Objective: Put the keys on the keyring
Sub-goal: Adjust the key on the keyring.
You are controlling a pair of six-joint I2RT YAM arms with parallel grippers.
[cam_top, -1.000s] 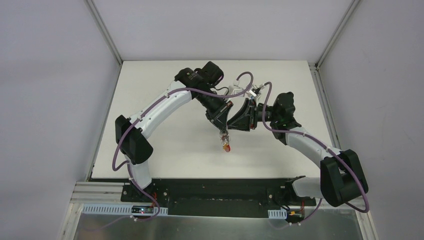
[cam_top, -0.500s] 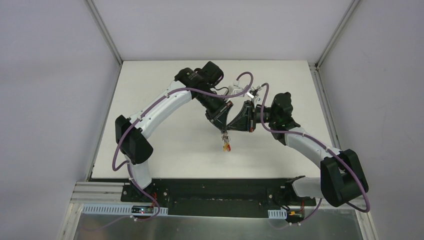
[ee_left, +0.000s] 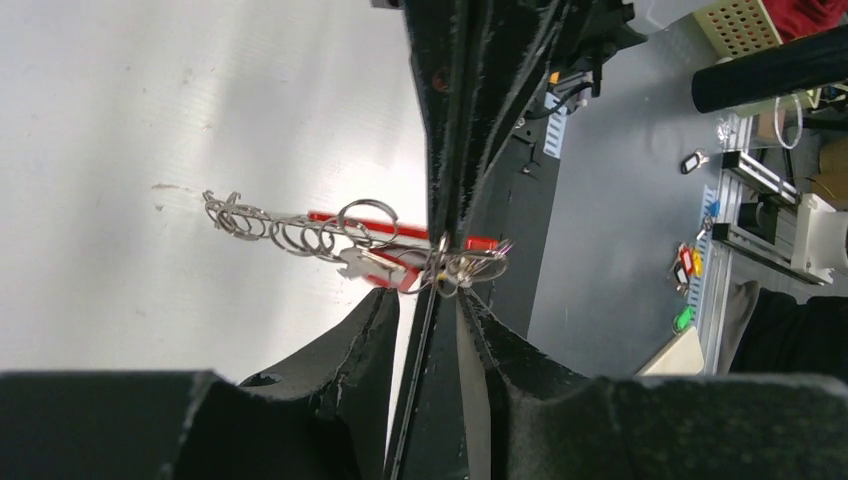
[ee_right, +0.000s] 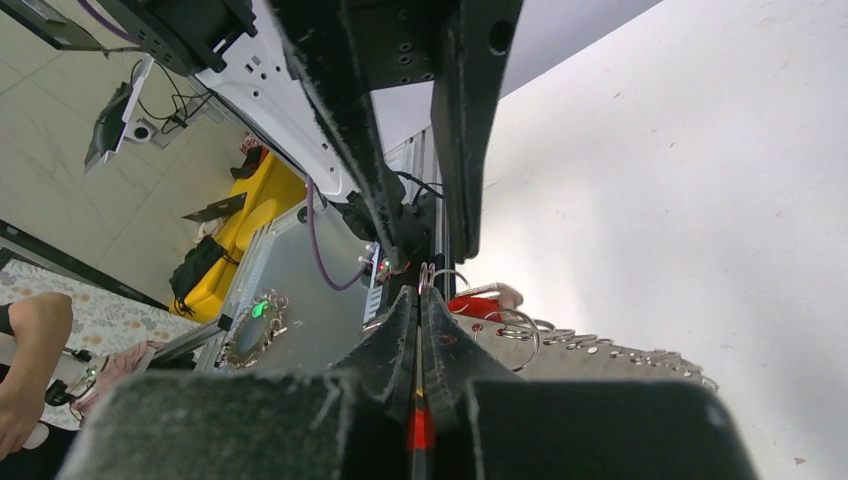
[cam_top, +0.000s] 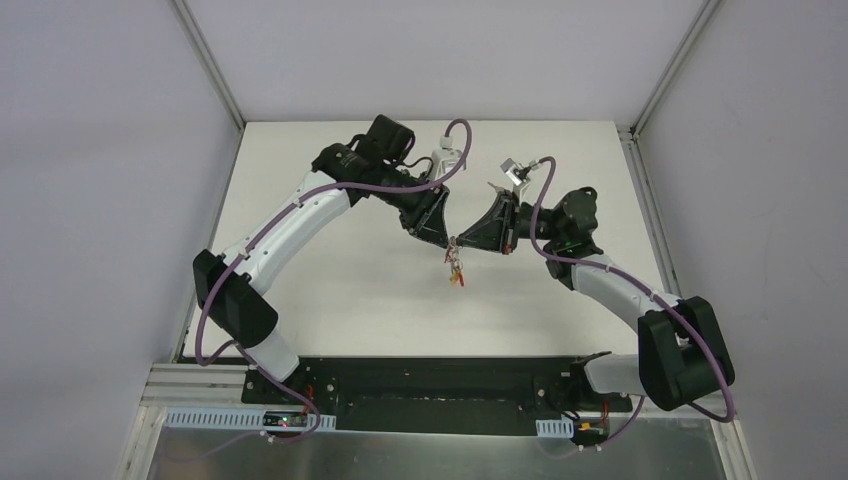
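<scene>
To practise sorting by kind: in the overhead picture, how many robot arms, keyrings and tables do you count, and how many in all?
robot arms: 2, the left arm and the right arm
keyring: 1
table: 1
Total: 4

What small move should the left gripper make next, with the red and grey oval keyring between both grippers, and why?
Probably ease the left gripper forward a little to the keyring, then close its jaws. The right gripper is shut on the red and grey oval keyring, while the left fingers stand apart beside it, gripping nothing.
</scene>
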